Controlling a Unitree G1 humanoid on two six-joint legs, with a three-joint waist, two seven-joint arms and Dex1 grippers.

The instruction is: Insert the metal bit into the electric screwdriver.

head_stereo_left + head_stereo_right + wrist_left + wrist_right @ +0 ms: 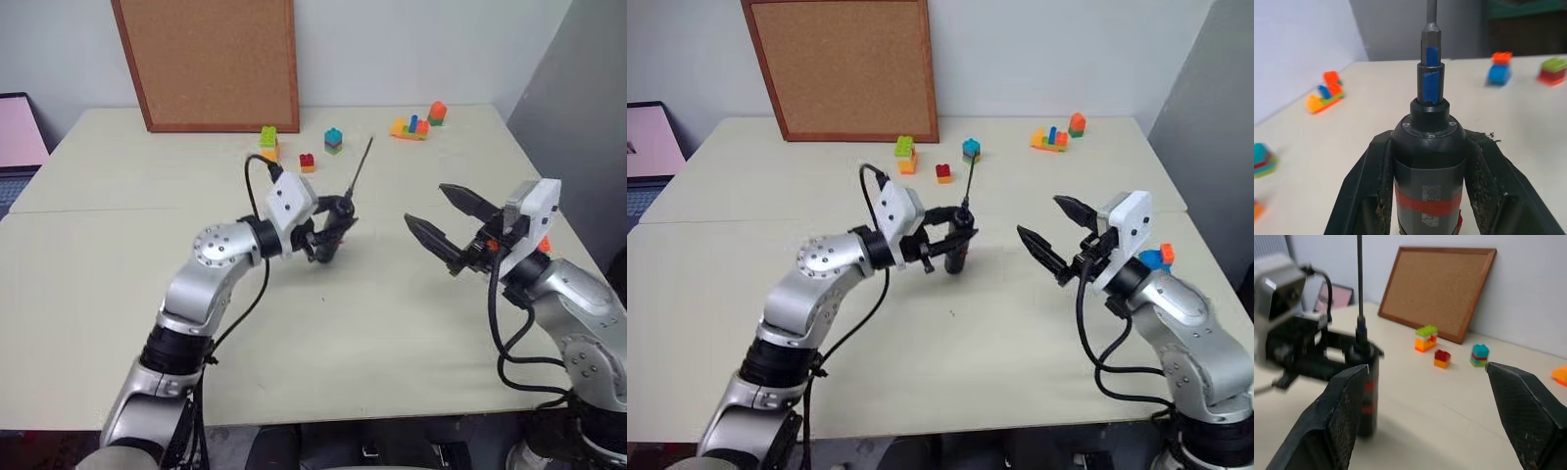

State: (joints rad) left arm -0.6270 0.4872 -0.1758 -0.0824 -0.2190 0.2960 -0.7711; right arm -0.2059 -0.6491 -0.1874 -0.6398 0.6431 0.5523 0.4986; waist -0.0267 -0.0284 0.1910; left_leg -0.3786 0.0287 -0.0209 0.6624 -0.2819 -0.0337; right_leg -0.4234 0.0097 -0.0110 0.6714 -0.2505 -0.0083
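The right claw (443, 217) hangs spread and empty, well apart from the left claw (955, 238), which pinches the upright electric screwdriver (958, 253). The metal bit (359, 169) rises from its tip, apparently seated. Toy bricks (306, 162) lie beyond on the surface (392, 323).

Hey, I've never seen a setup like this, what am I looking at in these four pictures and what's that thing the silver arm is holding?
This is a two-armed humanoid robot at a table. Two pictures come from cameras on its head, looking down over its arms. The other two come from cameras on each wrist, looking along that gripper's fingers. The left gripper is shut on the electric screwdriver, a slim black tool with a red band, held upright. The metal bit, a thin rod, sticks up out of its tip. The right gripper is open, holds nothing and is apart from the tool. On the table lie small toy bricks, and a cork board leans on the wall.
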